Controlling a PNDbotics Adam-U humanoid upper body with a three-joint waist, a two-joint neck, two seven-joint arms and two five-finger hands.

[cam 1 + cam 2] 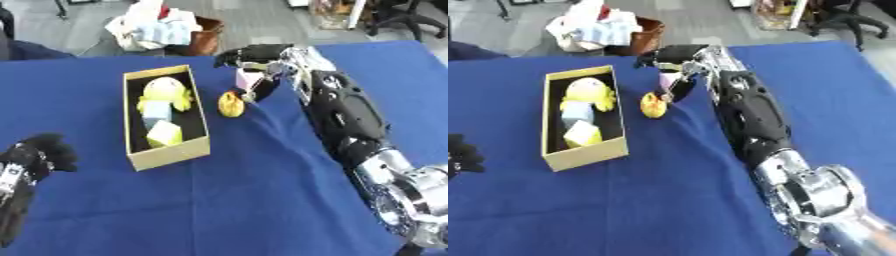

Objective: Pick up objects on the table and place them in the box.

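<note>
An open cardboard box (168, 155) lies on the blue table. Inside it are a yellow plush toy (164, 92), a pale blue block (156, 113) and a pale yellow block (164, 134). Just right of the box sits a small yellow-orange toy (230, 105). My right hand (258, 56) reaches in from the right, above and behind that toy, with its fingers open beside a pink block (248, 78). Resting at the lower left edge is my left hand (39, 152), fingers open and holding nothing.
Beyond the table's far edge stands a brown bin (206, 36) with white and light blue bundles (153, 25) beside it. Chair legs (850, 20) show at the top right. The blue cloth (245, 200) stretches bare toward me.
</note>
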